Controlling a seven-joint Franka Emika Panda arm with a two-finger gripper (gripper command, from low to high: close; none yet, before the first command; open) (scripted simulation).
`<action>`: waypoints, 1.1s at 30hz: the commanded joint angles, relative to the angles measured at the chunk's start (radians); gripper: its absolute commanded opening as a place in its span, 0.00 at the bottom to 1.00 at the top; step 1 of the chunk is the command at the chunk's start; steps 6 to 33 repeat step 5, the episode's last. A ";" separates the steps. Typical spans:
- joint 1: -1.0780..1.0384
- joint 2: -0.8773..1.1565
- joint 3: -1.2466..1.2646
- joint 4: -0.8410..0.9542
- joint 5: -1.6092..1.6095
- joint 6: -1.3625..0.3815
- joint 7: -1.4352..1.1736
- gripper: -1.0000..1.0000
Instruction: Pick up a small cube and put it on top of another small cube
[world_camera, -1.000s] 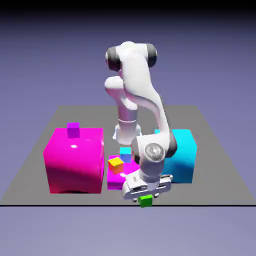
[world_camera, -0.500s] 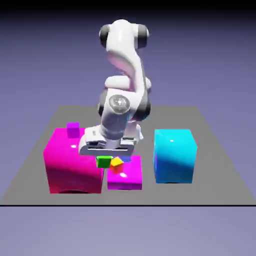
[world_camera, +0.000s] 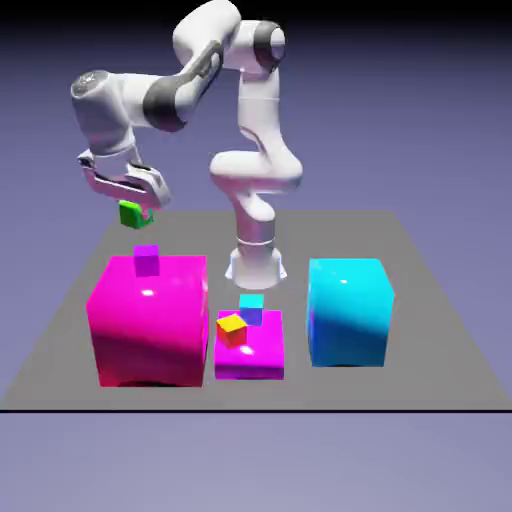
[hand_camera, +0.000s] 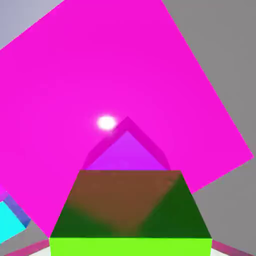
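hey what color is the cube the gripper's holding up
The held cube is bright green, clearest in the hand view.

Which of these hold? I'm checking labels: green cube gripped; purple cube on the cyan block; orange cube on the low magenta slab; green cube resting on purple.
1. The green cube is gripped: true, between the gripper's fingers.
2. The purple cube is on the cyan block: false, it sits on the big magenta block.
3. The orange cube is on the low magenta slab: true.
4. The green cube rests on purple: false, it hangs above it.
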 joint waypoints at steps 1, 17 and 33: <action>-0.001 0.004 -0.002 -0.036 -0.003 0.040 0.000 0.00; 0.000 0.002 -0.001 -0.016 -0.003 0.018 0.000 1.00; 0.000 0.002 -0.001 -0.016 -0.003 0.018 0.000 1.00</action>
